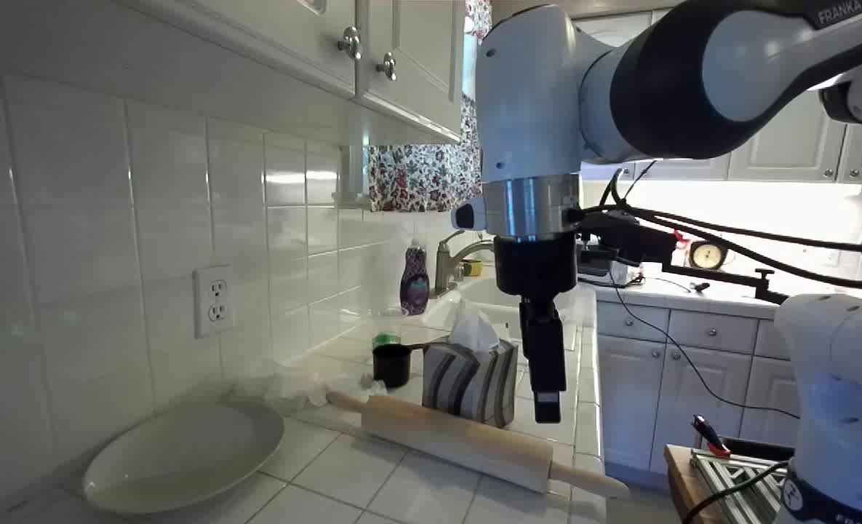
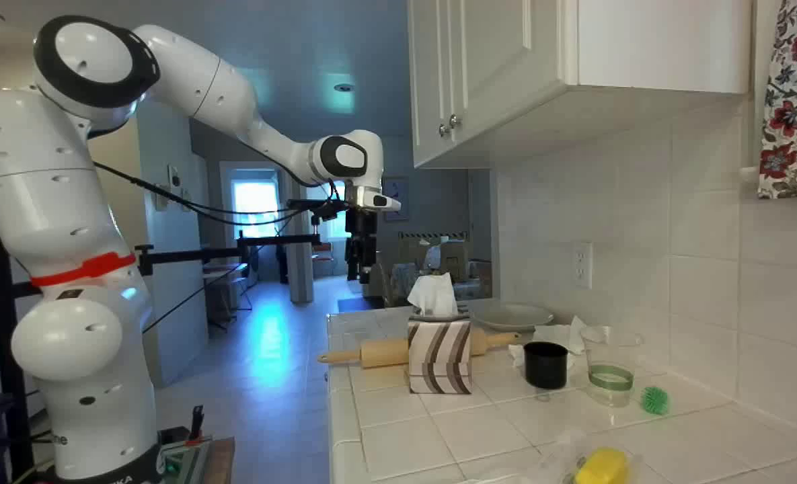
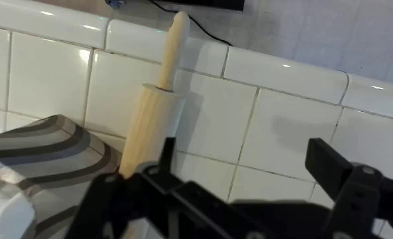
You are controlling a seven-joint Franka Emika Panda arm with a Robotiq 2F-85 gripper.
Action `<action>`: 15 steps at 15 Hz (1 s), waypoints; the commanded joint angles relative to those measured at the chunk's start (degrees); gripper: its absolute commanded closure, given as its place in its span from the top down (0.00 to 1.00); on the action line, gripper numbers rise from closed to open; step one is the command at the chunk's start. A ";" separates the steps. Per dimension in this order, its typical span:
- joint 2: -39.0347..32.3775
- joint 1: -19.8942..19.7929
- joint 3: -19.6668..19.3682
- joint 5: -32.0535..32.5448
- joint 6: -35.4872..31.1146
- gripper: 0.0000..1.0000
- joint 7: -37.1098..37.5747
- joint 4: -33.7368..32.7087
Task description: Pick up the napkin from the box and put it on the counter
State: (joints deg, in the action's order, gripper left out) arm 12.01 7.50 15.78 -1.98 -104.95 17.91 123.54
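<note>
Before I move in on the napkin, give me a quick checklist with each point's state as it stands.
1. Hand open: ok, jaws spread, nothing held.
2. Napkin exposed: ok, it sticks up out of the box.
3. Hand lined up with the napkin: not ok, the wrist view has the napkin in its lower left corner, outside the jaws.
4. Box upright on the counter: ok in both exterior views.
5. Rolling pin apart from the box: cannot tell, it lies close alongside.
6. Box heavy enough to stay put during the pull: cannot tell.

Home kitchen, tiled counter, sink and faucet, white cabinets, floral curtain, rolling pin
</note>
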 commanded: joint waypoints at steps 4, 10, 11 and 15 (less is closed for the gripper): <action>-0.09 0.97 -0.89 0.20 0.11 1.00 0.18 -0.11; 4.49 -1.84 -2.23 7.22 -2.45 1.00 8.94 2.28; 5.41 -2.53 -2.70 9.24 -3.48 1.00 10.03 2.59; 7.82 -5.22 -3.99 16.73 -10.95 1.00 12.19 4.10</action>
State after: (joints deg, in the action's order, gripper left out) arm 16.66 3.71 12.49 10.54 -110.58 28.19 124.37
